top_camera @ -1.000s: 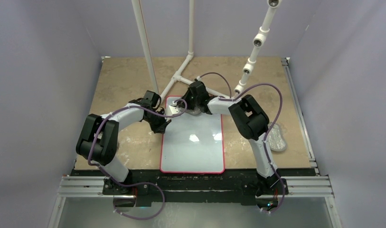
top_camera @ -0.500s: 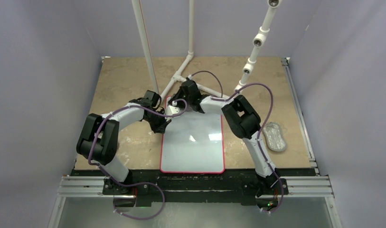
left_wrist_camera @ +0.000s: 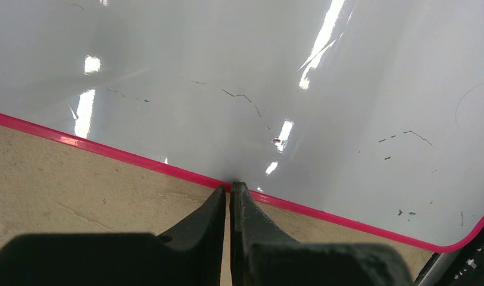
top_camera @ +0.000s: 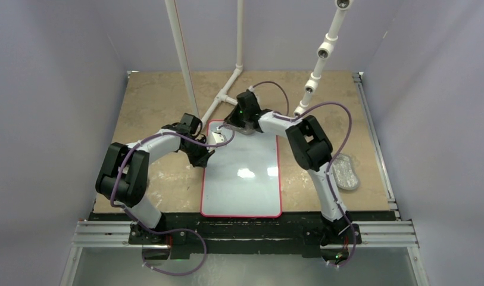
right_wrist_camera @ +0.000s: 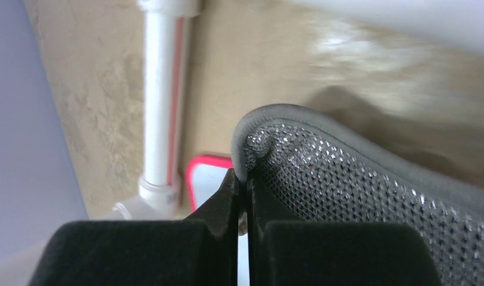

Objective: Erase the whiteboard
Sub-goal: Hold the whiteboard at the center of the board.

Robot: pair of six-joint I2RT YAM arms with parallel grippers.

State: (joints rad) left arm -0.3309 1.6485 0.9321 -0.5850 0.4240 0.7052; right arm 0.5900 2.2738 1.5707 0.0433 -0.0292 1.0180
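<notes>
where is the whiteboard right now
Top view: the whiteboard lies centred on the table by its near edge, the left gripper at its left border.

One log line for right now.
left gripper shut at whiteboard edge | right gripper shut on mesh pad, far end | faint marks visible

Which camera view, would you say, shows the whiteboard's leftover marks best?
Left wrist view: black marks show close up on the whiteboard. Top view shows most of the board, no marks visible; right wrist, only its corner.
</notes>
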